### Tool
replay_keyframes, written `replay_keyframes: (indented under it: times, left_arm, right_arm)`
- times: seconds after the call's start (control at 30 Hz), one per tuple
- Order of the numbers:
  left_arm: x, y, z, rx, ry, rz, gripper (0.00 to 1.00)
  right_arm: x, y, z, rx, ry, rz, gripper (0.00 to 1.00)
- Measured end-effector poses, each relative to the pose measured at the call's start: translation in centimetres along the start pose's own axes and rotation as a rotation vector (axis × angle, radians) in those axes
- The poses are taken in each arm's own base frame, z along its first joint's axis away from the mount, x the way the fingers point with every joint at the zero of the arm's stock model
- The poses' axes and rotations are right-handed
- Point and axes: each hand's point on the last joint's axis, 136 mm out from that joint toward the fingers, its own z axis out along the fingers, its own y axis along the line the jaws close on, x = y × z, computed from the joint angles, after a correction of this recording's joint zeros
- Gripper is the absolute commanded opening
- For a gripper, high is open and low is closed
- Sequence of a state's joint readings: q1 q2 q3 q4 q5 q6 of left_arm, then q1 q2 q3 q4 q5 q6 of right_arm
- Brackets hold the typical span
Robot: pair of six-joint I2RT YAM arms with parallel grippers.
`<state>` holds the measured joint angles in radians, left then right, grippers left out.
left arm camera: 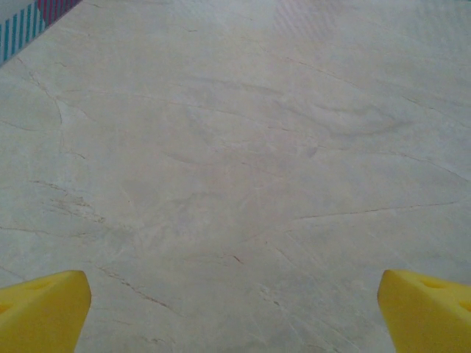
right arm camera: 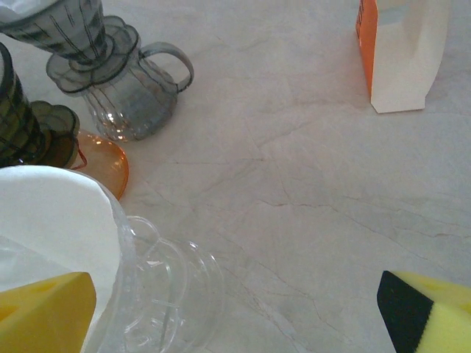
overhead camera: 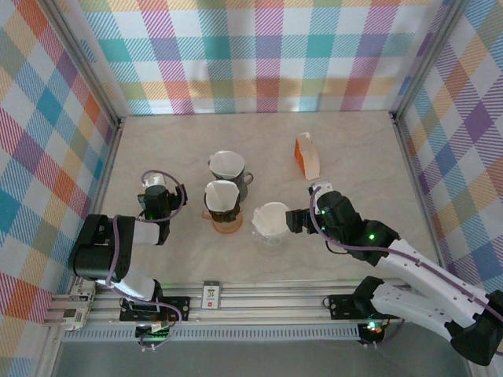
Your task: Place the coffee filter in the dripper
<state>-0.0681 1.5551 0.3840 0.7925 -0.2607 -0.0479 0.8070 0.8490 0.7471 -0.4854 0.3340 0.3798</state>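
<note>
Near mid-table, the white filter [overhead camera: 272, 215] sits inside the clear dripper [overhead camera: 266, 238]. My right gripper [overhead camera: 299, 221] is just beside it, jaws spread wide, holding nothing. Off to the left, my left gripper [overhead camera: 157, 182] hangs wide open and empty over bare table [left arm camera: 235, 147]. Behind stand a grey dripper [overhead camera: 228, 166] and an orange pack [overhead camera: 307, 155]

Clear dripper [right arm camera: 158, 294]: lower part cut off by my right wrist view's bottom edge.
Coffee filter [right arm camera: 55, 220]: left side off-frame, lower part behind my right finger pad [right arm camera: 44, 316].
Filter packet [right arm camera: 405, 51]: top cropped.
Grey dripper [right arm camera: 66, 26]: rim cropped.
Left fingertips [left arm camera: 40, 312]: cut at the bottom corners.
</note>
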Motion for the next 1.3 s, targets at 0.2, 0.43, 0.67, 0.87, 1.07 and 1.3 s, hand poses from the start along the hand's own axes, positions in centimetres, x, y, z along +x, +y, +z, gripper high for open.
replay_keyframes:
  times: [0.2, 0.43, 0.67, 0.87, 1.07, 1.3]
  left_arm:
    - [0.0, -0.5, -0.1, 0.011, -0.004, 0.018, 1.00]
    - [0.0, -0.7, -0.1, 0.017, -0.004, 0.023, 1.00]
    - [0.0, -0.7, -0.1, 0.017, -0.004, 0.023, 1.00]
    - [0.0, -0.7, -0.1, 0.017, -0.004, 0.023, 1.00]
    - [0.0, -0.7, -0.1, 0.017, -0.004, 0.023, 1.00]
    - [-0.1, -0.8, -0.1, 0.018, -0.007, 0.023, 1.00]
  right_arm:
    - [-0.8, -1.1, 0.1, 0.067, -0.040, 0.026, 0.99]
    - [-1.3, -3.3, 0.7, 0.197, -0.063, 0.021, 0.99]
    - [-3.9, -6.9, 0.7, 0.316, -0.160, -0.029, 0.99]
    - [-3.0, -14.0, 2.6, 0.464, -0.218, -0.025, 0.99]
    - [0.4, -19.1, 7.1, 0.510, -0.157, -0.004, 0.99]
    - [2.2, -21.1, 12.1, 0.482, -0.098, -0.027, 0.99]
